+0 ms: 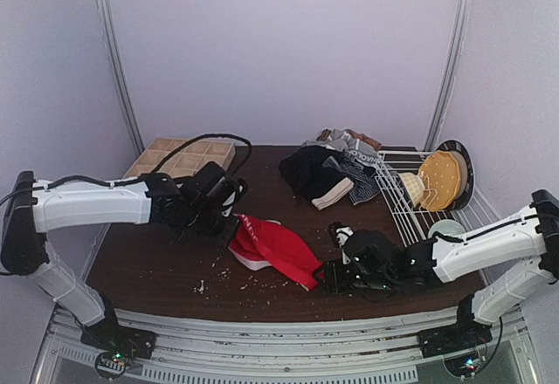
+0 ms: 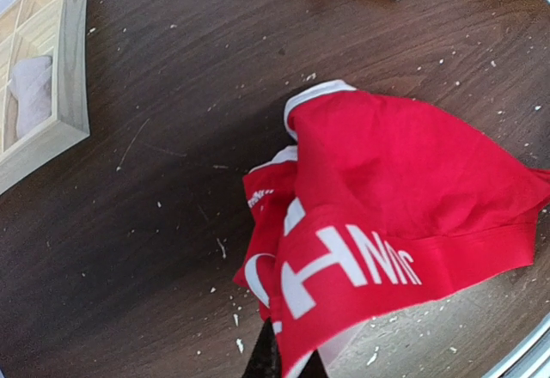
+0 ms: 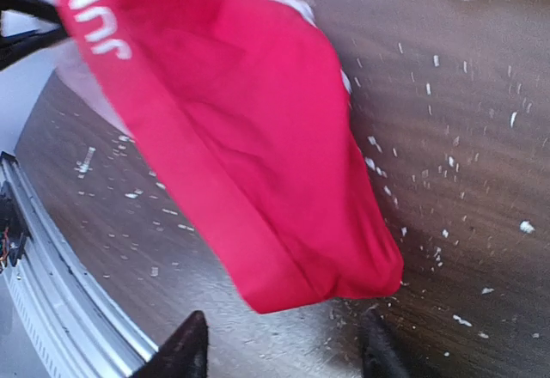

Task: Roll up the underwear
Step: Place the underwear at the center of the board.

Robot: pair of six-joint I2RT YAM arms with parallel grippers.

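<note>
The red briefs (image 1: 278,250) are nearer the arms than the wooden grid tray (image 1: 179,159) and to its right, over the middle of the dark tabletop (image 1: 148,257). The left pincer (image 1: 231,221), on the tray's side of the cloth, is clamped on the lettered waistband and holds that end lifted. From there the cloth slants away from the tray, down to a bottom corner low over the wood. The right pincer (image 1: 330,275) sits just beyond that corner, farther from the tray, with its jaws parted and nothing between them. In the right wrist view the corner hangs just ahead of the two fingers (image 3: 185,348).

So the long axis runs from pincer to pincer, and the right arm is nearer the free end. By my judgement, the coming move turns on the right pincer advancing along that axis, toward the tray, to catch the corner. The heap of other underwear (image 1: 327,174) lies right of the tray, well apart.
</note>
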